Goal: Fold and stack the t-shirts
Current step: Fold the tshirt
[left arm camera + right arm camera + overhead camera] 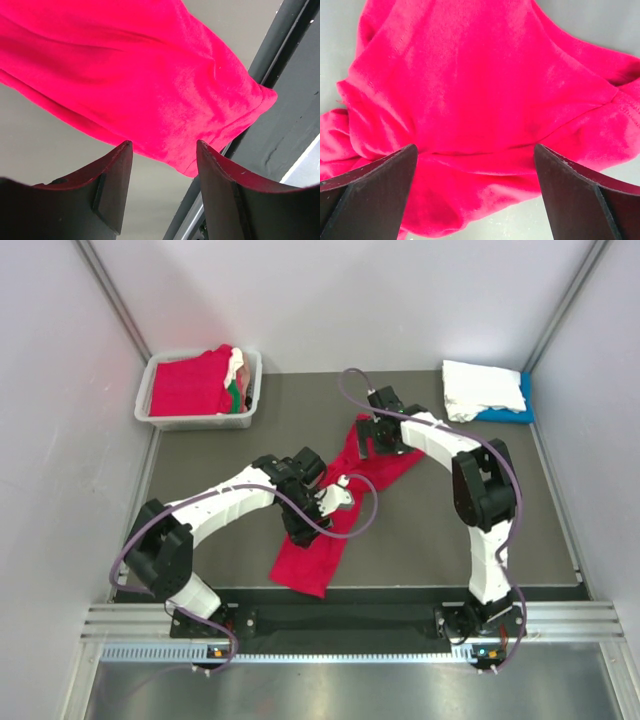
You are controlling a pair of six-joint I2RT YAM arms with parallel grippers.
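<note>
A crumpled bright red cloth t-shirt (pixel 300 565) lies unfolded mid-frame on the dark desk (pixel 420 540). The left hand (pixel 335 496) and right hand (pixel 372 437) hover over it, both released. Folded white and blue t-shirts (pixel 483 390) sit stacked upper right. More red shirts (pixel 185 390) wait in the pale plastic tub (pixel 200 421) upper left.

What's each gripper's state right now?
Left gripper: open, empty, by the edge of the red shirt.
Right gripper: wide open, empty, over the same shirt.
</note>
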